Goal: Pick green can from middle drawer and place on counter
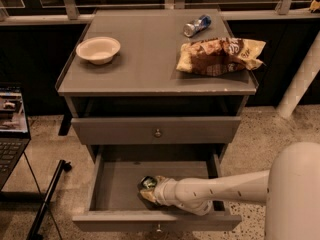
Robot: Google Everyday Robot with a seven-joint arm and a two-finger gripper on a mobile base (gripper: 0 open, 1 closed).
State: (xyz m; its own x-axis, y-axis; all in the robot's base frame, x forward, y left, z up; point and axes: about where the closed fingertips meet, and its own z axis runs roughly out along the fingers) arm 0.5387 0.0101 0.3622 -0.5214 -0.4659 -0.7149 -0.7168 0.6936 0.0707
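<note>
The middle drawer (117, 186) is pulled open at the bottom of the cabinet. The green can (147, 182) lies inside it near the front, left of center, showing a green-and-silver end. My gripper (148, 189) reaches in from the right on a white arm and sits right at the can, partly covering it. The counter (150, 66) is the grey cabinet top above.
On the counter are a white bowl (98, 49) at the left, a blue-and-silver can (196, 25) at the back and a chip bag (217, 55) at the right. The upper drawer front (156, 130) is shut. A laptop (10, 129) and a black pole (47, 199) stand at the left.
</note>
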